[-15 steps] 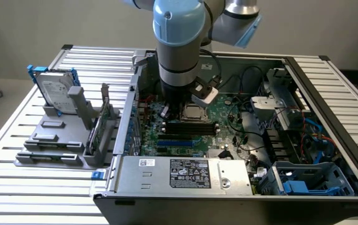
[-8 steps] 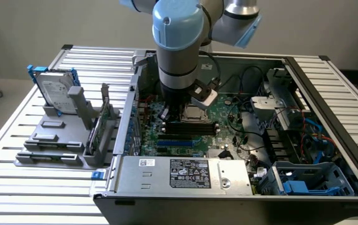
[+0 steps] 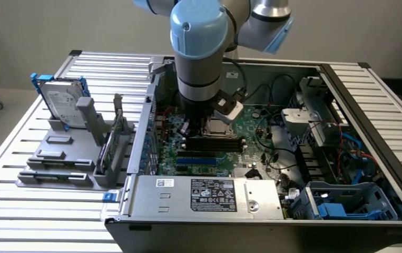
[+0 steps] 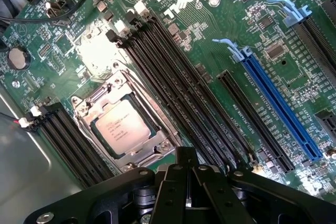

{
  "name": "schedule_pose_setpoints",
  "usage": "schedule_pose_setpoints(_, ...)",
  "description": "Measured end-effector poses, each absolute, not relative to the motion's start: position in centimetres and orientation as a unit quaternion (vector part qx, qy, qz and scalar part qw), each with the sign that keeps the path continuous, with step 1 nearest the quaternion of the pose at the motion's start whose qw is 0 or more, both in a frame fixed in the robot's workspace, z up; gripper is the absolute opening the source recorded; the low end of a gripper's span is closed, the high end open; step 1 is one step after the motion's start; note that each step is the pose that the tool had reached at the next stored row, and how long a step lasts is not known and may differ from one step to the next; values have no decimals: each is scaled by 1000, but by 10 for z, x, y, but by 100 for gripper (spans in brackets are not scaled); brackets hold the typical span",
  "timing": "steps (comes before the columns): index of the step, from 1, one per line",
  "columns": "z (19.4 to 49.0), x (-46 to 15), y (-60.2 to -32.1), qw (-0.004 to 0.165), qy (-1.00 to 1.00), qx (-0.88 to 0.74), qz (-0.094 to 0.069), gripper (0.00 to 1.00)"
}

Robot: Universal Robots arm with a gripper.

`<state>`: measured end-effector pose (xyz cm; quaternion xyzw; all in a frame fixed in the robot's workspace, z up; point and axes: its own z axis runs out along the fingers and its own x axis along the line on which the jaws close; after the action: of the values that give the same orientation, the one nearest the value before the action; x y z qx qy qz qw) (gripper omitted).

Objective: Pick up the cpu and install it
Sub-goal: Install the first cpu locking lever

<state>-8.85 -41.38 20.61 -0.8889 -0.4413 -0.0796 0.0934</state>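
Black pincer [image 4: 186, 174] shut, just above seated cpu [image 4: 125, 127]

The computer case [image 3: 369, 132] lies open on the slatted table [image 3: 18, 174], with the motherboard [image 3: 215, 153] inside it; the cpu [image 4: 124, 127] sits in the socket frame [image 4: 157, 150], between memory slots [image 4: 173, 87] on either side; the gripper [image 4: 187, 182] hangs just above the socket; at the exterior view's left, a hard drive [image 3: 64, 103] stands upright in a fixture [image 3: 60, 163] beside the case; the power supply [image 3: 208, 197] lies along the case's near edge.
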Motion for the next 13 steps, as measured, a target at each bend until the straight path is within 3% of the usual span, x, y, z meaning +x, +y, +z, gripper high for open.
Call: schedule_pose_setpoints(13,201,-90,-413,91,-444,-887,-84,11)
